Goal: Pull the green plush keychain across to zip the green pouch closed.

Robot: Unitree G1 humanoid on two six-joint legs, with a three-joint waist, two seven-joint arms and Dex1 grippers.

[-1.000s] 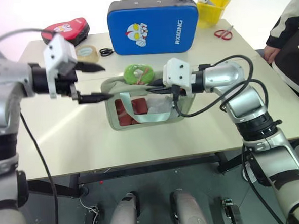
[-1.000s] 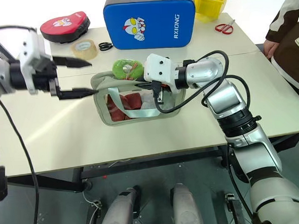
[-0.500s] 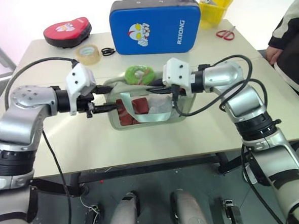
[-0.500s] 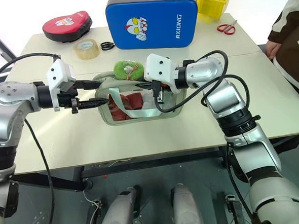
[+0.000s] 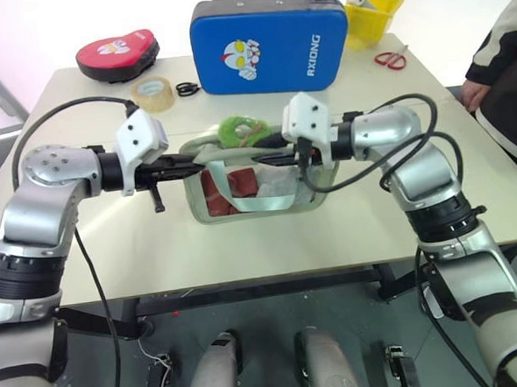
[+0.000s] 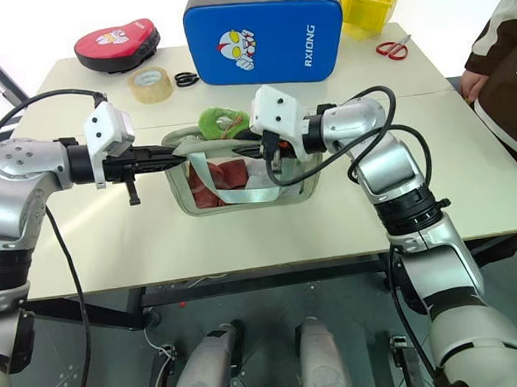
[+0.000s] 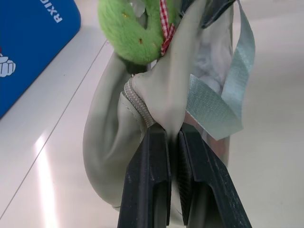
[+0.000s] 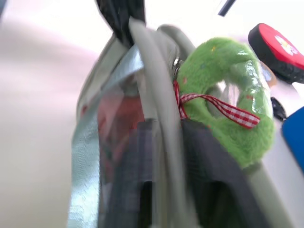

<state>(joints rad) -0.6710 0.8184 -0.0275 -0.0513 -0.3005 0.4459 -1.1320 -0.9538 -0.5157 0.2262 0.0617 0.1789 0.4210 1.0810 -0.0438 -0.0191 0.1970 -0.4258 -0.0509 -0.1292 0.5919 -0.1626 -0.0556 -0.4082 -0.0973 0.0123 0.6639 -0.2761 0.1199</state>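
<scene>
green plush keychain (image 8: pixel 228 95) — seemingly beside right gripper (image 8: pixel 166 142)

Pale table (image 5: pixel 244 247), large blue cartoon-printed pad (image 5: pixel 267 44) standing at the far middle, red pad (image 5: pixel 116 53) far left, tape roll (image 5: pixel 151 93) and black clip (image 5: pixel 183 89) beside it, yellow bin (image 5: pixel 369 16) and red scissors (image 5: pixel 390 59) far right, person's dark sleeve (image 5: pixel 505 64) at right edge

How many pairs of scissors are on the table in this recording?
2. The small black-handled scissors lie at the far side beside the roll of clear tape; the red-handled scissors lie far right, near the yellow plastic bin. More could be hidden behind the big blue pad.
</scene>
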